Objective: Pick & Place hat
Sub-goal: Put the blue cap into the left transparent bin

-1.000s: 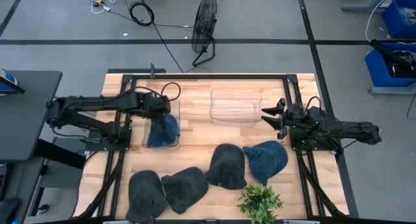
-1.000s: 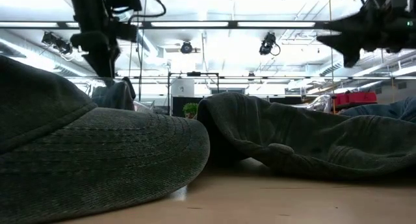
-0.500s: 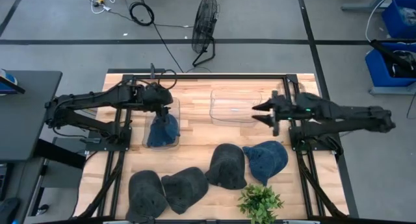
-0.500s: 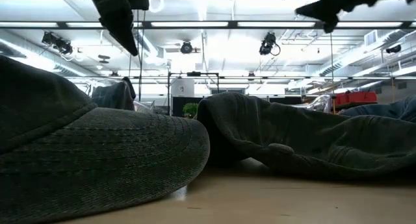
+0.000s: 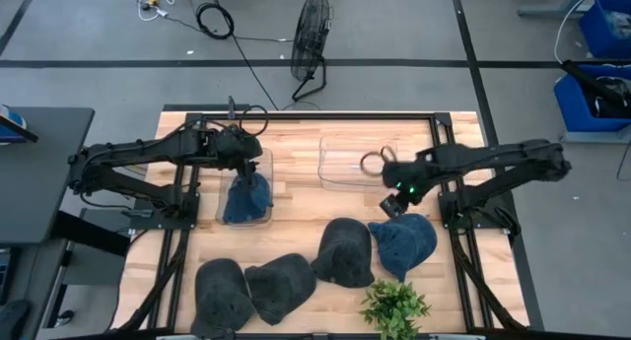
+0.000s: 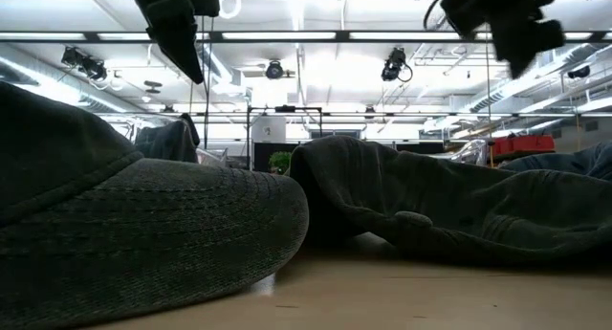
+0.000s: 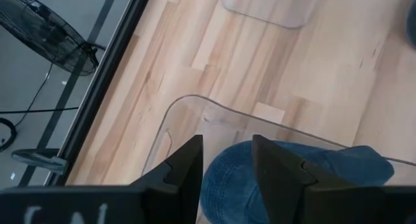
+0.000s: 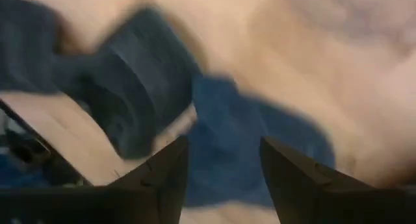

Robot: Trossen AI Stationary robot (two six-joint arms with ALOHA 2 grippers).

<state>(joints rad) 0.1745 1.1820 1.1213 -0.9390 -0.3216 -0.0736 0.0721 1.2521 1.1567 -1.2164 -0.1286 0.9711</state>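
Observation:
A blue hat [image 5: 246, 198] lies in the clear left bin [image 5: 268, 172]; it also shows in the left wrist view [image 7: 344, 169]. My left gripper [image 5: 245, 163] hangs open and empty just above it [image 7: 227, 162]. A second blue hat [image 5: 406, 243] lies on the table at the near right. My right gripper [image 5: 391, 204] is open and empty above that hat's far edge, pointing down at it [image 8: 224, 165]. In the blurred right wrist view the hat [image 8: 227, 133] lies below the fingers.
A second clear bin [image 5: 355, 163] stands at the far middle. Three dark grey hats [image 5: 219, 291] [image 5: 281, 286] [image 5: 345, 251] lie along the near side and fill the low view [image 6: 143, 234]. A small green plant [image 5: 394, 306] stands at the near edge.
My left gripper has risen from the blue hat in the left bin and then kept still; the hat stays in the bin. My right gripper has swung from the table's right edge toward the middle, then tipped down and come toward the near side, over the blue hat on the table.

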